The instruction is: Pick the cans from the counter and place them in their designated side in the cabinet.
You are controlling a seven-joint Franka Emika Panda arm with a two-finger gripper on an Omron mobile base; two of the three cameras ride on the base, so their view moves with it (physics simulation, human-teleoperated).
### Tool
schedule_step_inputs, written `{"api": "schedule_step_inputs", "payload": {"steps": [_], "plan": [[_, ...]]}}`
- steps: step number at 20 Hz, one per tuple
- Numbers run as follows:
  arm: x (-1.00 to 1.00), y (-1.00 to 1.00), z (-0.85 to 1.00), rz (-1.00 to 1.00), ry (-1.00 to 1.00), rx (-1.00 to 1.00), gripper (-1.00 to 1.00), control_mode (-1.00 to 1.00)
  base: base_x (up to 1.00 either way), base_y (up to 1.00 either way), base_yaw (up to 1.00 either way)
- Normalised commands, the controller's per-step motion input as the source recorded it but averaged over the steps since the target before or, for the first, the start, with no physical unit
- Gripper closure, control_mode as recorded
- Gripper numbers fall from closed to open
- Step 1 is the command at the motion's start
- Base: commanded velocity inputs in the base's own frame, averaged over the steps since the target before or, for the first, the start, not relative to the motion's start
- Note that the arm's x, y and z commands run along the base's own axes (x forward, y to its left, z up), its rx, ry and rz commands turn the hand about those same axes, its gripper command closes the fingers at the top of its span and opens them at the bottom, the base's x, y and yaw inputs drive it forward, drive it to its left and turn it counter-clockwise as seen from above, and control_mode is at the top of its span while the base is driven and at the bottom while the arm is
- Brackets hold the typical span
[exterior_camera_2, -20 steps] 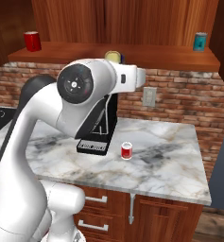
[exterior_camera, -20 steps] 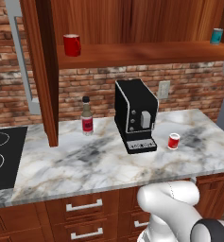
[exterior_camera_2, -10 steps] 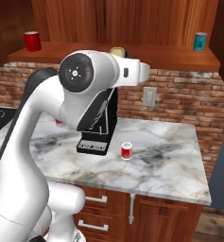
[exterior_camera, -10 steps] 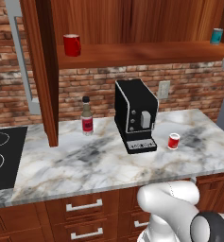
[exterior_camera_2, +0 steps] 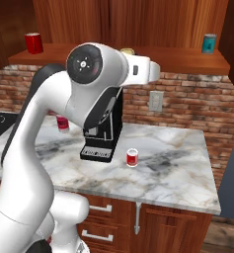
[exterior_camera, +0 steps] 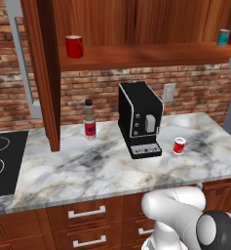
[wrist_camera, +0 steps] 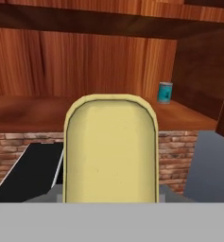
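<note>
You are facing a brick-backed kitchen wall, with a long white-and-grey veined marble bench [exterior_camera: 112, 166] below and a reddish-brown wooden wall cabinet [exterior_camera: 136, 56] with a plank shelf above it. Your claw [wrist_camera: 111, 196] is clamped on a yellow-labelled can [wrist_camera: 111, 149], raised to shelf height; in the right base view a sliver of that can [exterior_camera_2: 128, 51] peeks over the white forearm at about 12 o'clock. The small red can with a white top [exterior_camera: 179, 145] stands on the bench, just at 3 o'clock of the black coffee machine [exterior_camera: 139, 118]. On the shelf, a red mug with a handle [exterior_camera: 74, 46] sits toward 9 o'clock and a teal can [exterior_camera: 223, 37] toward 3 o'clock. Watch your height: I judge the can's base could clip the shelf's front edge if you push forward too low, and a release before it sits flat could let it topple or roll off.
</note>
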Motion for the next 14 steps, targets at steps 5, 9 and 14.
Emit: {"api": "schedule_step_inputs", "payload": {"steps": [5, 9, 14], "plan": [[0.07, -0.09, 0.00, 0.00, 0.00, 0.00, 1.00, -1.00, 0.00, 0.00, 0.00], [0.20, -0.04, 0.00, 0.00, 0.00, 0.00, 1.00, -1.00, 0.00, 0.00, 0.00], [0.22, -0.03, 0.00, 0.00, 0.00, 0.00, 1.00, -1.00, 0.00, 0.00, 0.00]]}}
